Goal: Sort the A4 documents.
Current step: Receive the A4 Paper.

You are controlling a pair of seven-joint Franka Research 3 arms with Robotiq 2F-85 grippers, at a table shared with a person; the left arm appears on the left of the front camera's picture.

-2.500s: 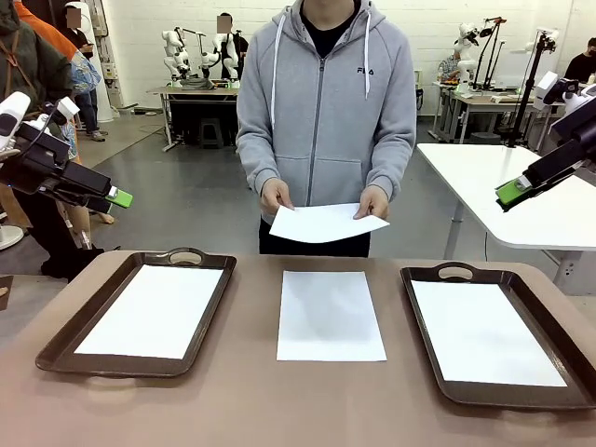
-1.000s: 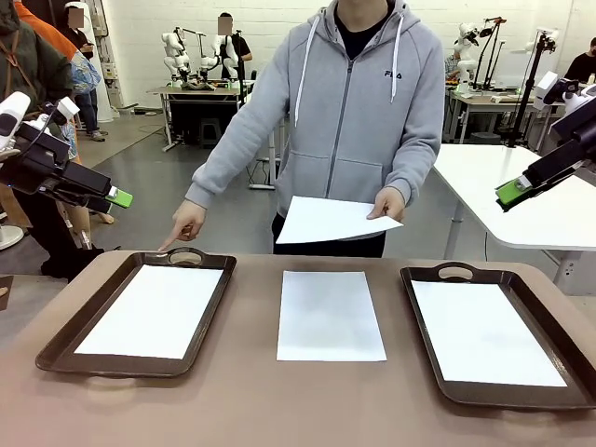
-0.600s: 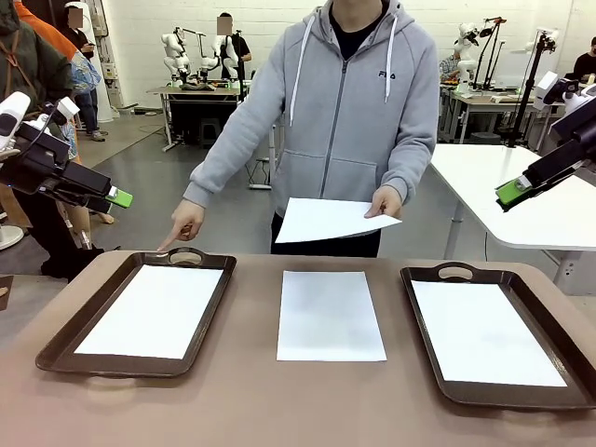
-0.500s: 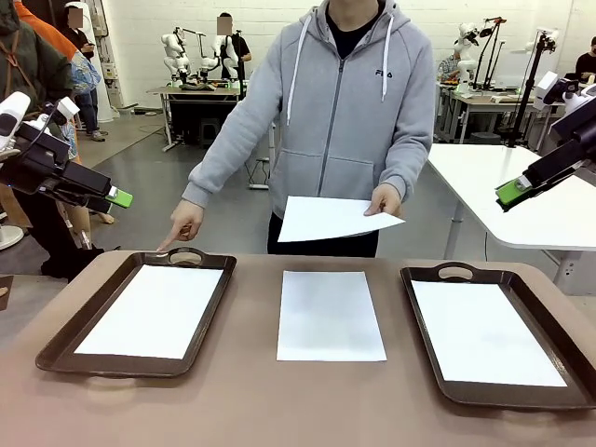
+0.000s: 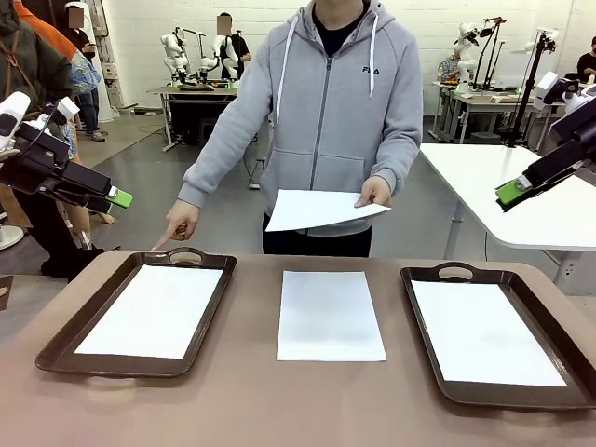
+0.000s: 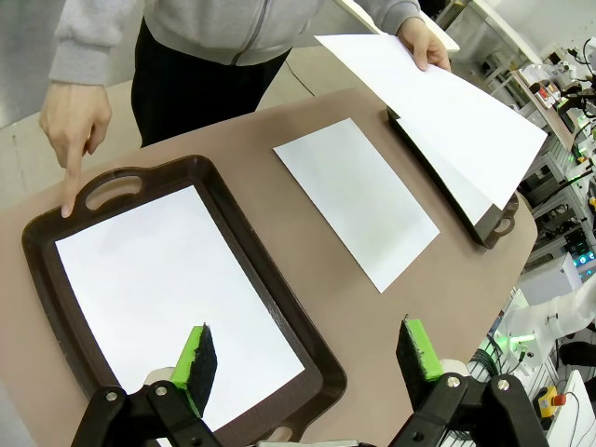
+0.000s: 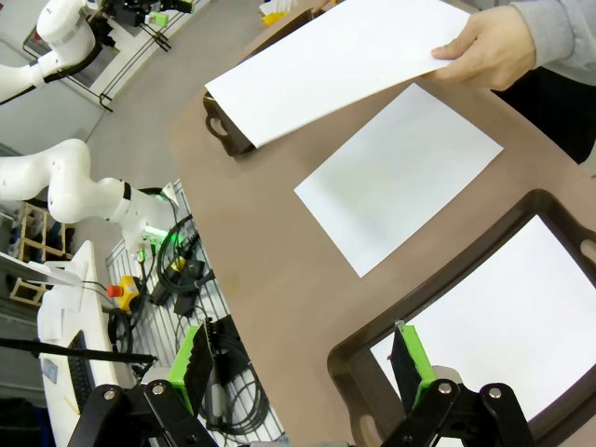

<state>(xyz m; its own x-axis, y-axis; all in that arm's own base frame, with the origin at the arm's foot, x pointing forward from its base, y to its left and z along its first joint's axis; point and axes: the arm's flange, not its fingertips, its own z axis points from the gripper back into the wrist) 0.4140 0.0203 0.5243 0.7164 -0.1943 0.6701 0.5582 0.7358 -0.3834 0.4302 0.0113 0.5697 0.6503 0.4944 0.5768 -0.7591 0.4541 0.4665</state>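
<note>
A4 document (image 5: 321, 209) held, hand (image 5: 179, 223) pointing

1. This is a robotics lab in an open hall, with a bare grey floor (image 5: 186, 200) and a white-painted wall (image 5: 438, 23) at the far side.
2. Work tables stand around: a dark bench (image 5: 197, 92) at the far left and a white table (image 5: 494, 177) to the right.
3. Tall stands (image 5: 533, 84) carrying gear rise at the far right.
4. Beside the near brown table (image 7: 251, 233) lie loose black cables (image 7: 182, 256) and a red stop button (image 7: 124, 291) on a yellow box.
</note>
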